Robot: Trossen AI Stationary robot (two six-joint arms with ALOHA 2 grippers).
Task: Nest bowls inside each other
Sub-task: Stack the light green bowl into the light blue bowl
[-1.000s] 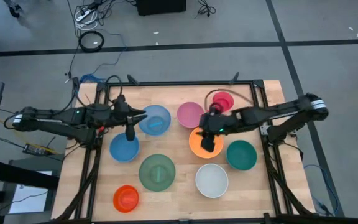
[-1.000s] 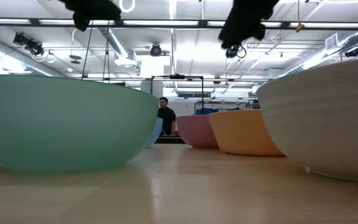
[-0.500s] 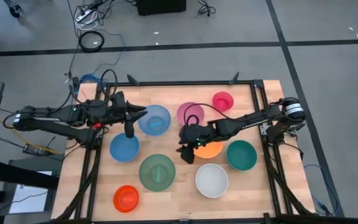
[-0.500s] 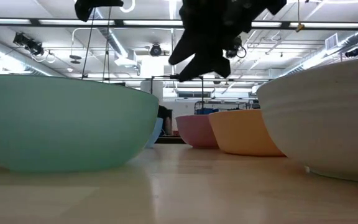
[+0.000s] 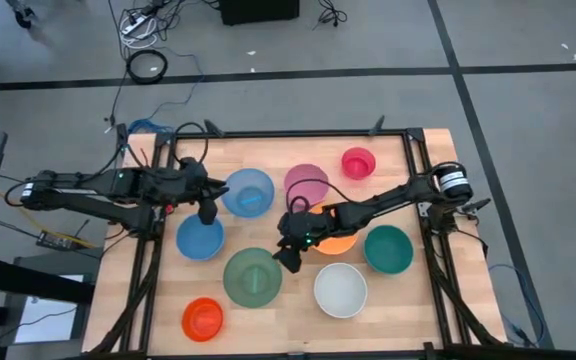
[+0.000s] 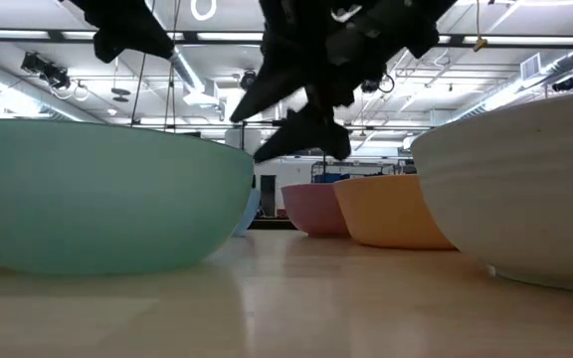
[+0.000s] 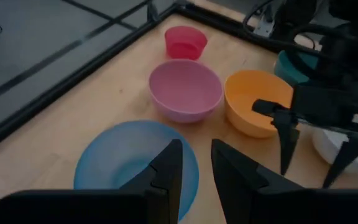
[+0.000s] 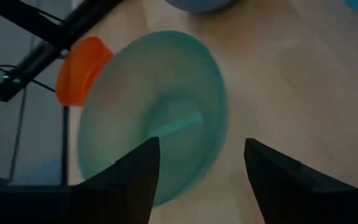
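Nine bowls stand on their bases on the wooden table: light blue [image 5: 249, 192], blue [image 5: 200, 238], pink [image 5: 307, 183], magenta [image 5: 358, 162], orange [image 5: 340, 240], teal [image 5: 388, 249], green [image 5: 253, 277], white [image 5: 341, 289] and red-orange [image 5: 203, 318]. My right gripper [image 5: 288, 255] hangs open above the green bowl's [image 8: 160, 137] right rim, slanting down, touching nothing. My left gripper [image 5: 208, 208] hovers between the light blue bowl [image 7: 135, 162] and the blue bowl. Its fingers stand a narrow gap apart with nothing in between.
A black metal frame [image 5: 408, 135] borders the table. My right arm reaches across the orange bowl, hiding part of it. In the low view the green bowl [image 6: 97, 199] and the white bowl [image 6: 525, 189] stand close to the camera. Bare wood lies between them.
My right gripper has swung from above the orange bowl toward the table's left and near edge and come down over the green bowl's rim. It has rolled, and its fingers have spread. My left gripper has tipped downward a little in place.
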